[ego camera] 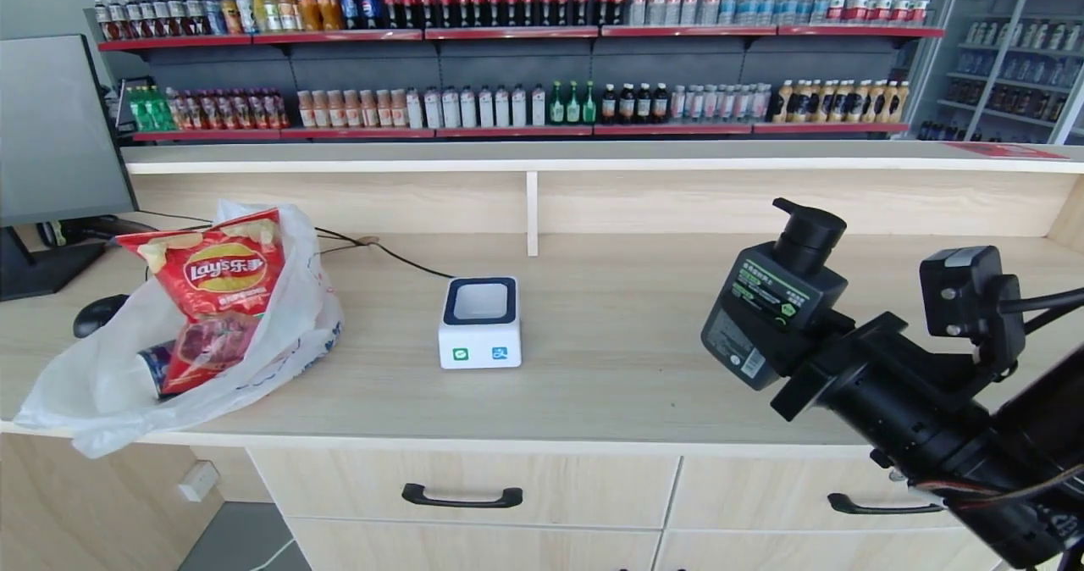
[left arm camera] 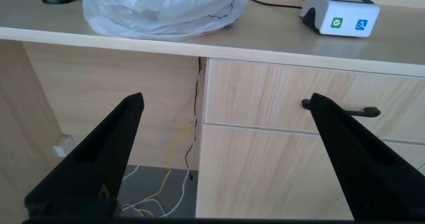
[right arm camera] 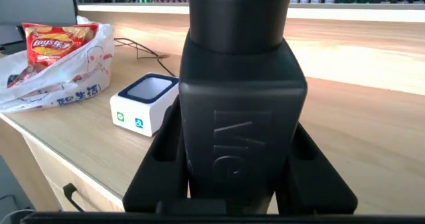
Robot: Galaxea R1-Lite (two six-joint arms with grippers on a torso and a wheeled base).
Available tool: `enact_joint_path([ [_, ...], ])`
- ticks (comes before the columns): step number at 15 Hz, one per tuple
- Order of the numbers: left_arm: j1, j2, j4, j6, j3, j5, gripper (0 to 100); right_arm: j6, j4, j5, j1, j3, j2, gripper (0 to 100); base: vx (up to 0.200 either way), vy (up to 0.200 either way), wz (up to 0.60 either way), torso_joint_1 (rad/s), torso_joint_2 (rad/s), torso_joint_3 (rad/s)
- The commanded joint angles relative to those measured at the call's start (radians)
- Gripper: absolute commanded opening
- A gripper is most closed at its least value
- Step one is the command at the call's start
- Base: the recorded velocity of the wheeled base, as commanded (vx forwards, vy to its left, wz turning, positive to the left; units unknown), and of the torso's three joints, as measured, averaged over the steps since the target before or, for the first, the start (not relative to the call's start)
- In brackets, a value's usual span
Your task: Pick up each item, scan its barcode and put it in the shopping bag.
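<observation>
My right gripper (ego camera: 809, 359) is shut on a dark pump bottle (ego camera: 772, 302) and holds it tilted above the right part of the counter, to the right of the white barcode scanner (ego camera: 479, 323). The wrist view shows the bottle (right arm camera: 240, 104) clamped between the fingers (right arm camera: 159, 164), with the scanner (right arm camera: 145, 104) beyond it. A white plastic shopping bag (ego camera: 102, 376) lies at the counter's left end with a red chips bag (ego camera: 216, 270) and other items inside. My left gripper (left arm camera: 226, 157) is open at about counter height, in front of the counter edge.
A monitor (ego camera: 51, 130) and a black mouse (ego camera: 97, 315) stand at the far left. A cable (ego camera: 398, 257) runs across the counter to the scanner. Drawers with black handles (ego camera: 461, 496) sit under the wooden counter (ego camera: 610, 368). Drink shelves line the back wall.
</observation>
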Motion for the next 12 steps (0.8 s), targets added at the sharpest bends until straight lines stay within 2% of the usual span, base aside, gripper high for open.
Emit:
enact_joint_path([
  [1, 0.002, 0.000, 0.000, -0.005, 0.000, 0.000, 100, -0.011, -0.001, 0.000, -0.013, 0.009, -0.001, 0, 0.000, 0.200, 0.00, 0.002, 0.01, -0.007],
  [12, 0.000, 0.000, 0.000, -0.005, 0.000, 0.000, 100, -0.022, -0.001, 0.000, -0.015, 0.027, 0.003, 0, 0.000, 0.200, 0.00, 0.003, 0.00, 0.002],
])
